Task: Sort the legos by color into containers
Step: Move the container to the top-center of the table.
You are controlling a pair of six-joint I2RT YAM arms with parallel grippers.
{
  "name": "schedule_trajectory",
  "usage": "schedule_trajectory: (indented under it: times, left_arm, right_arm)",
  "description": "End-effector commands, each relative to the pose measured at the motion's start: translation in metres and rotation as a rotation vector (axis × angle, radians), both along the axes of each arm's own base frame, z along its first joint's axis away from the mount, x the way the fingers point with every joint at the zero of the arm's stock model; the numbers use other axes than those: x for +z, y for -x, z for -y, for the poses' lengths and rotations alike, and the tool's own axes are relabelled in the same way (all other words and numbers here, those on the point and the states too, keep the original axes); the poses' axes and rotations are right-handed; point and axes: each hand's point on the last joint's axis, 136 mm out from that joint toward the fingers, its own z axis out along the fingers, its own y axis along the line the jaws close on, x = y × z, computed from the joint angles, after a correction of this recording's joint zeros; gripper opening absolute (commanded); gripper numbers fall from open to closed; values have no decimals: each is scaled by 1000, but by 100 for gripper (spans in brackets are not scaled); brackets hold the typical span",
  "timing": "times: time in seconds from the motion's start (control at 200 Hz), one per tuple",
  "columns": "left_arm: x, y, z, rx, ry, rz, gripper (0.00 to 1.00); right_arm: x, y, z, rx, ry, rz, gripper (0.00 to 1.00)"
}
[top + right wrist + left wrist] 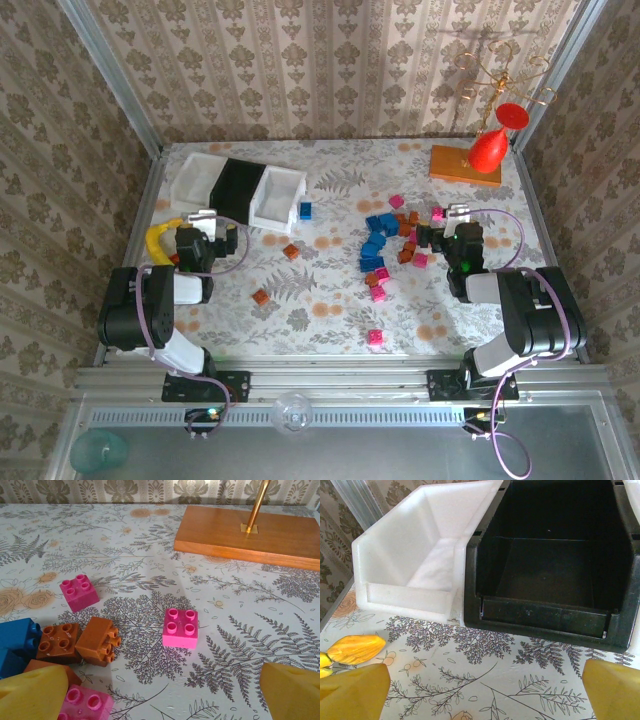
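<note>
Three bins (240, 190) sat joined in a row at the far left of the table (330, 310). A banana toy (160, 235) lay just in front of them by the left edge. The left gripper (216, 220) was just to its right, facing the middle bin (555, 570). Most bricks (385, 245) were heaped right of centre (a few lay apart: one brick (305, 210) just beside the rightmost bin (275, 195), another stray (375, 338) near the front edge). The right gripper (455, 213) stood at the heap's right side. Behind it, in the far right corner, rested a stand (465, 165).
</note>
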Motion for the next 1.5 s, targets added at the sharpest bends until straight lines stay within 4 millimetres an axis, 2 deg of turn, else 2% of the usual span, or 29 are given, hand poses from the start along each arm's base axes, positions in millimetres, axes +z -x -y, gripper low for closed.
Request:
schedule_trajectory:
  times: [0.0, 0.425, 0.535, 0.555, 0.595, 0.65, 0.69, 0.73, 0.76, 0.815, 0.885, 0.935, 1.025, 1.13, 1.215, 1.335, 1.495]
  left_arm:
    - [7, -2, 4, -6, 18, 22, 100]
    - [7, -1, 0, 11, 30, 21, 100]
    - [21, 8, -1, 10, 33, 86, 100]
    - [25, 10, -2, 19, 32, 93, 100]
    - [34, 14, -6, 42, 31, 99, 100]
    - [51, 17, -11, 72, 35, 100, 100]
    - [64, 20, -16, 115, 80, 90, 100]
    - [76, 21, -21, 151, 151, 80, 100]
    - [84, 21, -17, 126, 200, 68, 100]
    - [97, 17, 0, 26, 269, 64, 100]
    - [106, 6, 30, -119, 335, 19, 99]
    - [104, -3, 49, -191, 358, -56, 99]
    - [86, -18, 77, -250, 333, -200, 97]
    - [63, -35, 90, -237, 274, -338, 92]
    - [44, -47, 96, -223, 221, -437, 85]
    - [16, -60, 98, -195, 161, -566, 73]
    - [-8, -76, 110, -207, 127, -657, 58]
  right_arm:
    - [5, -5, -1, 2, -22, 12, 100]
    - [7, -5, 3, -23, -15, 23, 100]
    - [30, 5, 12, -103, 17, 41, 100]
    - [46, 8, 15, -124, 17, 75, 100]
    - [61, 17, 23, -188, 13, 100, 100]
    - [89, 31, 41, -317, -115, 181, 100]
    - [103, 40, 44, -341, -207, 215, 100]
    - [117, 44, 39, -321, -272, 240, 100]
    - [125, 43, 30, -279, -313, 239, 100]
    - [140, 36, 10, -194, -350, 217, 99]
    - [149, 26, -20, -107, -339, 161, 99]
    - [151, 19, -46, -34, -321, 127, 99]
    - [151, 13, -86, 75, -325, 91, 99]
    - [142, 11, -115, 137, -337, 51, 100]
    - [133, 12, -121, 147, -344, 30, 100]
    - [124, 16, -120, 139, -345, 10, 100]
    - [112, 24, -116, 131, -351, -10, 100]
